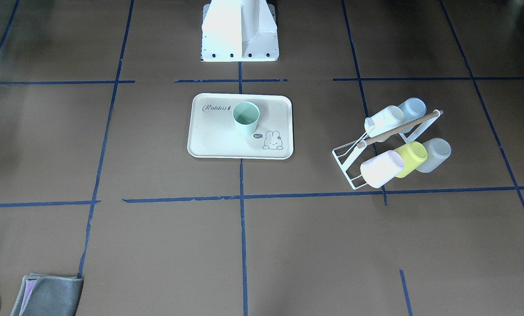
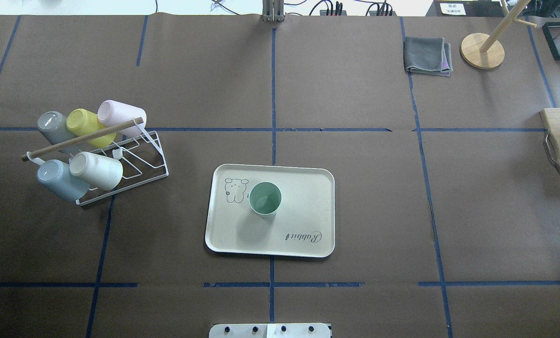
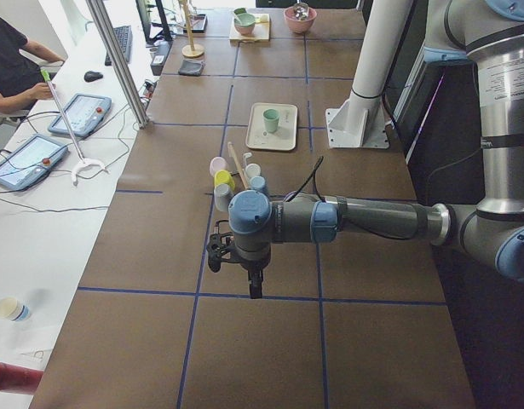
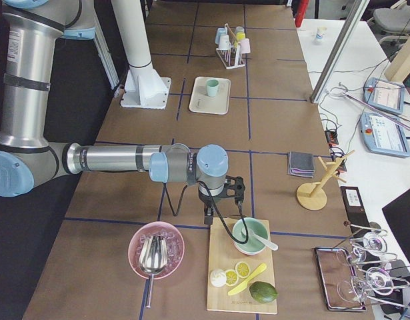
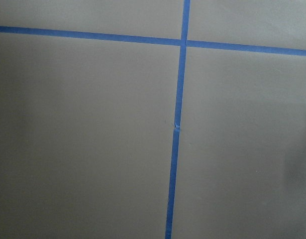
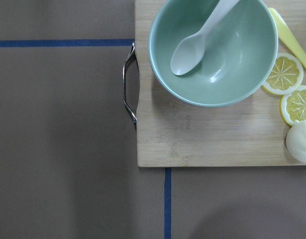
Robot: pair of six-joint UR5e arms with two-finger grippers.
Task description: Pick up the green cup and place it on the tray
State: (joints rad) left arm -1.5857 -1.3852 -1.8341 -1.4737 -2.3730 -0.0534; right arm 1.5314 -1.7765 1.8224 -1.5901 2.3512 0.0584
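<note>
your left arm (image 3: 372,220) reaches out level from the robot toward the surface's (image 1: 156,245) left end, its wrist turned so that the left end effector (image 3: 254,290) points straight down and hangs above the surface near a line of blue tape (image 5: 177,99). your right arm (image 4: 118,159) is stretched level the same way toward the right end, and the right end effector (image 4: 209,218) points down over the edge of a wooden board (image 6: 207,144) that lies there. the green cup (image 2: 264,199) stands upright and open side up on the tray (image 2: 303,188), about at the tray's middle, between the bunny drawing and the lettering; the tray lies flat near the middle of the surface, a little toward the robot's edge, well apart from both arms. a rack (image 2: 82,139) of tipped cups sits toward the left end. you cannot tell whether either end effector is spread or pressed together: each shows only in a side view, small and dark, and neither wrist camera catches its own fingers. the left wrist camera gives you only bare surface with two tape lines crossing. the right wrist camera looks down on a green bowl (image 6: 232,64) with a white spoon (image 6: 192,50) in it, beside lemon slices (image 6: 283,74), with the board and a pale round thing cut off at the picture's right edge. both arms fall outside the overhead and front-facing views.
</note>
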